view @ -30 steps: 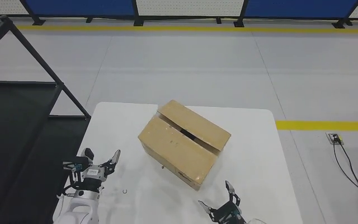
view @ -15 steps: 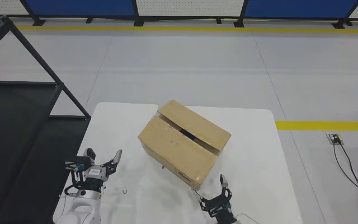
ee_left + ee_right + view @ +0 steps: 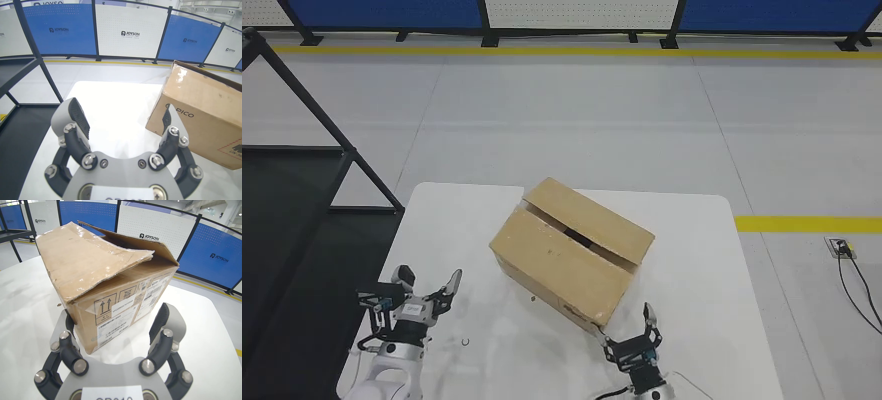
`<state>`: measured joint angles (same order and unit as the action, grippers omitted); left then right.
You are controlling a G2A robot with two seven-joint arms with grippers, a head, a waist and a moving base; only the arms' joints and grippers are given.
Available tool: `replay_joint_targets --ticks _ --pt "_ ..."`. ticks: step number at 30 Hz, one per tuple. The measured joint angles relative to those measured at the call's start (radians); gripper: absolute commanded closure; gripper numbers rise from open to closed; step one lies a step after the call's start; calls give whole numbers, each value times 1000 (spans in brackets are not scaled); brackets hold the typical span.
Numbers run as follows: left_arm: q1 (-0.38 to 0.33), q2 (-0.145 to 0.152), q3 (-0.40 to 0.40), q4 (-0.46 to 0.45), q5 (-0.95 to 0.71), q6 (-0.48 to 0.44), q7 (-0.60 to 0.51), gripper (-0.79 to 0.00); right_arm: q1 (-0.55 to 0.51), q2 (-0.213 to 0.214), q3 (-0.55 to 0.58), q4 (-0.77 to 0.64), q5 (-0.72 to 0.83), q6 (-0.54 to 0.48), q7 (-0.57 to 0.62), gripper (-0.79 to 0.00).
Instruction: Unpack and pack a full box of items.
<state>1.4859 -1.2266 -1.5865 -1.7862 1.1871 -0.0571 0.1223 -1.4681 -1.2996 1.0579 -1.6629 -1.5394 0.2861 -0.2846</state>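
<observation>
Overhead, the cardboard box [image 3: 572, 255] sits mid-desk [image 3: 442, 215]. The left gripper [image 3: 425, 291] is spread well to its left, and the right gripper [image 3: 632, 325] is spread at its near corner. Left wrist: printed lettering on the box's side. Right wrist: barcode labels [image 3: 111, 325], arrow marks [image 3: 103, 307], flaps loosely shut.

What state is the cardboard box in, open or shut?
Partly open: the cardboard box has unsealed top flaps standing ajar, with a dark gap between them.

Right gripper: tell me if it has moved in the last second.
Yes. The right gripper has advanced from the near edge of the table toward the cardboard box, whose near corner sits between its open jaws.
</observation>
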Motion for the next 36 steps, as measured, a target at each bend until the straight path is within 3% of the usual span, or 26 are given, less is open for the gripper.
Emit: replay_joint_targets --ticks 6,23,26,31,36 --pt "-38 -1 15 32 8 -12 -24 -785 -12 0 43 -12 34 -2 -3 -785" --pt "-245 -10 106 235 77 -32 -71 -785 -15 -2 160 -15 116 -31 12 -785" --pt "-268 -12 119 261 85 -35 -79 -785 -25 6 187 -28 136 -141 14 -785" --pt "-295 -14 142 289 102 -60 -89 -785 -95 34 294 -74 190 -427 -63 -785" --pt "-325 -17 171 318 116 -90 -79 -785 -149 53 374 -110 209 -601 -103 -785"
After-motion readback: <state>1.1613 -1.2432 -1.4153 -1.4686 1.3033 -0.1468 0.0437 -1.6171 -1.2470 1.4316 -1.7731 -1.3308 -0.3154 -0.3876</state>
